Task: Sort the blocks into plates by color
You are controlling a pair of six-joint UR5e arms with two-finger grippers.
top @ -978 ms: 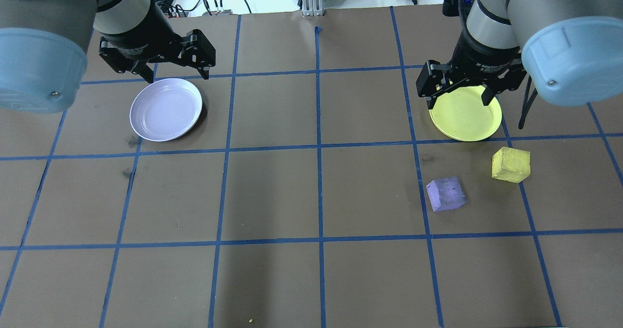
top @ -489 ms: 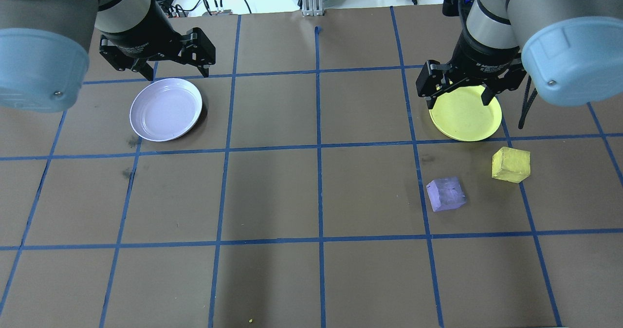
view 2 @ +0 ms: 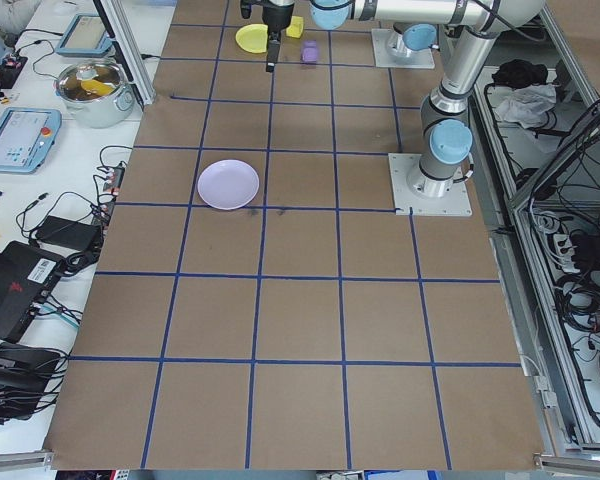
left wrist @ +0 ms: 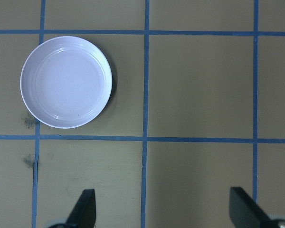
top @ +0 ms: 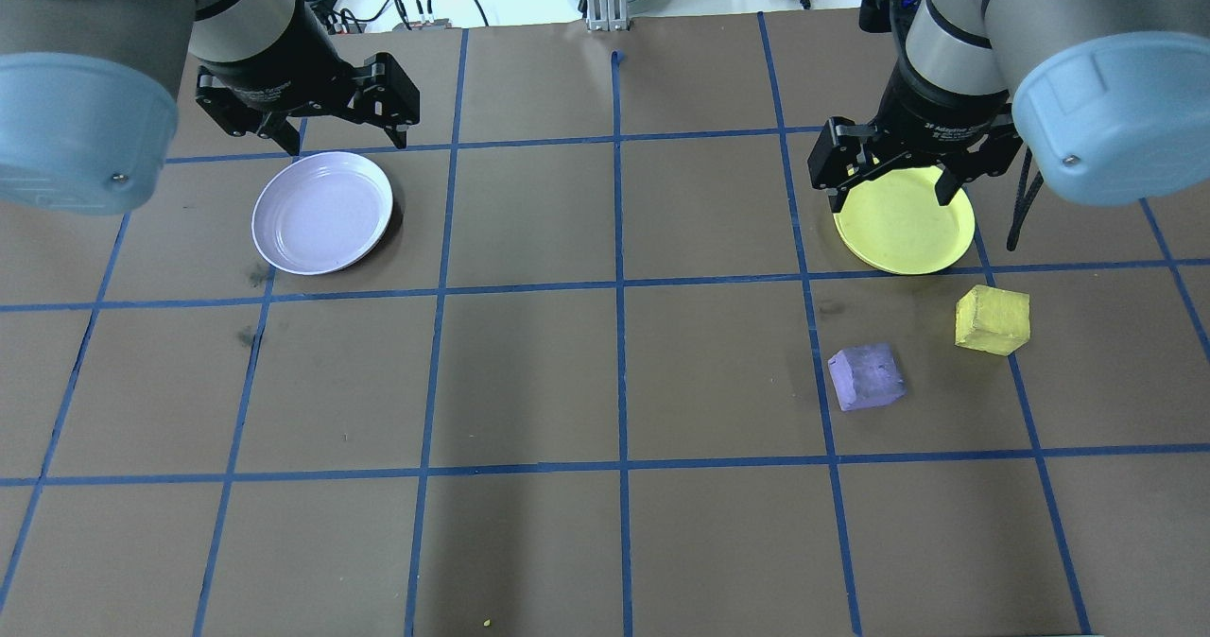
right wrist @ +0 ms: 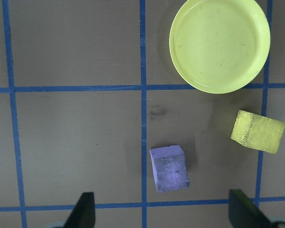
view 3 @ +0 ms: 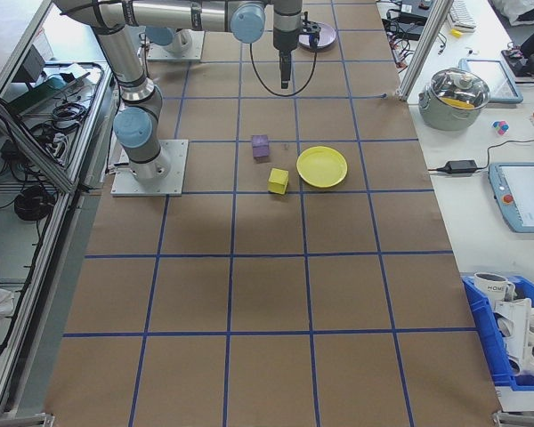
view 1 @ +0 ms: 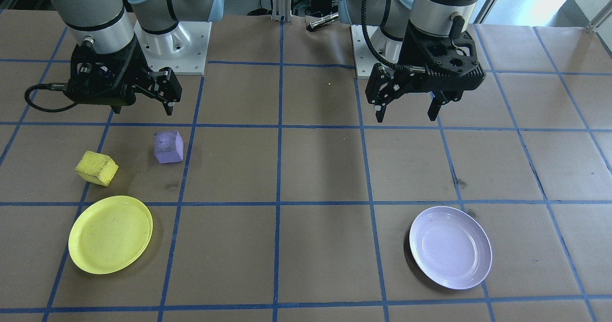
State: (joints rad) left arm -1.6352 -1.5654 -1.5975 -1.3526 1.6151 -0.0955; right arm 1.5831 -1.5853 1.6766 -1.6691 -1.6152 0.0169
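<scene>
Your bench point(top: 529, 382) is covered in brown paper ruled into squares by blue tape point(top: 619, 287). Past its far edge you see cables, a metal post and white floor. In the side views, side tables hold a lidded steel pot point(view 3: 461, 96), tablets point(view 3: 522, 194) and a blue bin point(view 3: 512, 334).

The lavender plate point(top: 322, 212) lies on the far left of the bench, with nothing in it. The yellow plate point(top: 905, 219) lies on the far right, also bare. Just nearer than that plate sits the yellow block point(top: 991, 319), close to a tape line, and the purple block point(top: 866, 377) rests a little nearer and to its left. The blocks are apart from each other and from both plates.

Your left end effector point(top: 346, 141) hangs above the bench just beyond the lavender plate, fingers spread wide and holding nothing. Your right end effector point(top: 891, 188) hangs over the yellow plate in the overhead view, also spread wide and bare; its wrist camera looks down on both blocks and the plate.

Compared with a second ago, the left arm has drifted slightly farther from you and a touch to the right. The right arm, both plates and both blocks lie as they did.
</scene>
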